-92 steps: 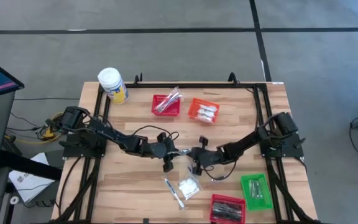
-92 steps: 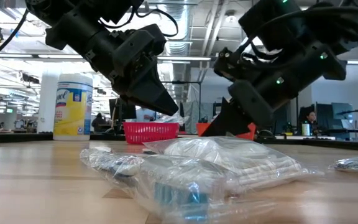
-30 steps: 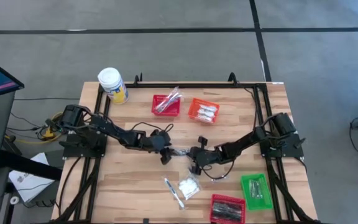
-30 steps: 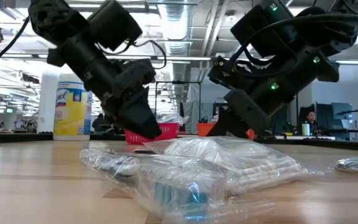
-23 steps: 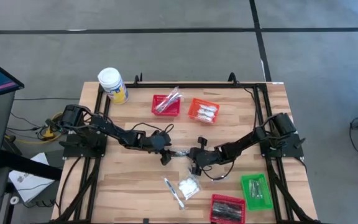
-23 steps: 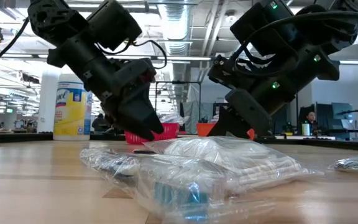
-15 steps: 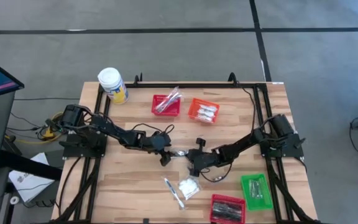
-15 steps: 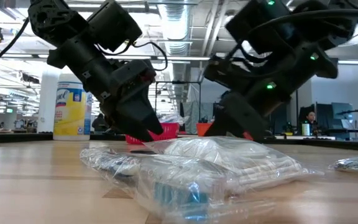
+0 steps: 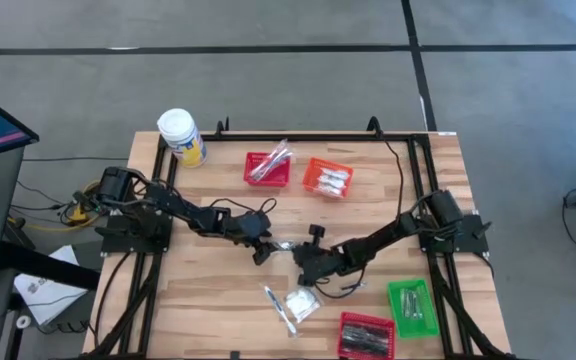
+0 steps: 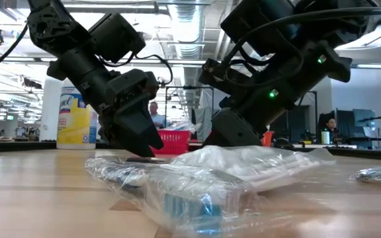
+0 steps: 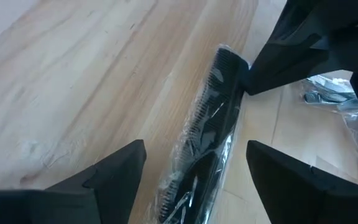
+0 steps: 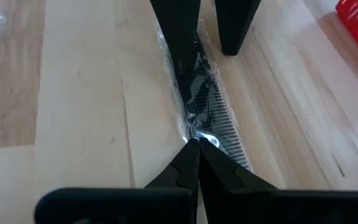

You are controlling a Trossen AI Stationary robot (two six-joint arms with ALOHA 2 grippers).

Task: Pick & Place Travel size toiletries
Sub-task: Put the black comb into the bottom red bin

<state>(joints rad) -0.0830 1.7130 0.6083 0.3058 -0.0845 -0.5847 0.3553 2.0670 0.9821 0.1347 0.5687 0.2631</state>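
The step in hand looks like a handover or joint handling of one wrapped toiletry, a black comb in clear wrap (image 11: 213,130), which lies on the bench (image 9: 198,290) near its middle, just in front of the red basket (image 9: 267,169) as the high view shows it. The left gripper (image 11: 194,171) stands with its fingers (image 11: 114,168) spread wide, one on each side of the comb's near end, touching nothing that can be seen. The right gripper (image 12: 191,149) meets the comb from the opposite end, its fingers (image 12: 180,168) clenched together with their tips at the wrap; whether they pinch a fold of the film or only press on it cannot be told. More toiletries, a white packet and a slim stick (image 9: 294,302), lie farther from the red basket, towards the bench's front edge, and the orange basket (image 9: 327,178) just beside the red one already holds white packets. By this reading, the next move calls for one gripper to take a firm hold of the comb: either the left closes across it or the right lifts it clear, then carries it to a basket.
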